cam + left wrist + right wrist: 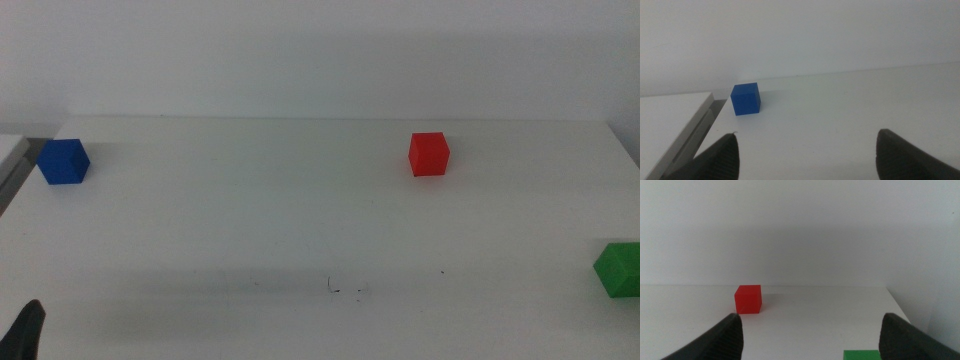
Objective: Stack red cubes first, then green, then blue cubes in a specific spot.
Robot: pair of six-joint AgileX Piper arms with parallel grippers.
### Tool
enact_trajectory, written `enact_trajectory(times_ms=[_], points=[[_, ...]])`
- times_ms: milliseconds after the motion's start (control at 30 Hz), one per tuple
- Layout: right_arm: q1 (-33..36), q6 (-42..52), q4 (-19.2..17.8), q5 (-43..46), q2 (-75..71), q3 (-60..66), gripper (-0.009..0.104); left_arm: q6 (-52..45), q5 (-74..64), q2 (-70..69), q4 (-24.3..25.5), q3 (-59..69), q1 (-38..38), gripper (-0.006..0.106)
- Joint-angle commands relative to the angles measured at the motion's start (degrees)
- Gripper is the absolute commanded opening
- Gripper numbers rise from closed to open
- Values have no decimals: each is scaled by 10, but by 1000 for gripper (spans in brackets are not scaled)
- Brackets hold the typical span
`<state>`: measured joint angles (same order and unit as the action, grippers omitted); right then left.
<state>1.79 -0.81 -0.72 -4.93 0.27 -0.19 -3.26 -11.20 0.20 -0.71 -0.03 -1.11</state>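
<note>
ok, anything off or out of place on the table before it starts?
Nothing stands out. The red cube, green cube and blue cube sit flat and apart, none stacked. The scribbled spot is bare. Both end effectors wait open, the left end effector at the bottom edge.

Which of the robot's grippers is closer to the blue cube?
The left. The left gripper waits open at the table's near left corner, the blue cube ahead of it. The right gripper, also open, is on the far side, facing the red cube.
</note>
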Motion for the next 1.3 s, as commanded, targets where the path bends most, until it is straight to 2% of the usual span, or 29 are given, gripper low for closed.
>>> enact_trajectory(times_ms=[0,167,300,400,533,633,833,1133,1267], points=[[-2,2,1,0,-3,2,93,0,8,-2,-1,0,0,94],[-2,2,7,19,5,-5,93,0,8,-2,-1,0,0,94],[-2,8,7,0,94,-88,93,0,8,-2,-1,0,0,94],[-1,8,-4,-82,195,-198,93,0,8,-2,-1,0,0,94],[-1,8,26,-224,341,-328,93,0,8,-2,-1,0,0,94],[-1,8,27,-288,414,-391,93,0,8,-2,-1,0,0,94],[-1,-14,31,-286,498,-434,93,0,8,-2,-1,0,0,94],[-1,-33,40,-272,528,-434,93,0,8,-2,-1,0,0,94],[0,20,49,-292,544,-448,93,0,8,-2,-1,0,0,94]])
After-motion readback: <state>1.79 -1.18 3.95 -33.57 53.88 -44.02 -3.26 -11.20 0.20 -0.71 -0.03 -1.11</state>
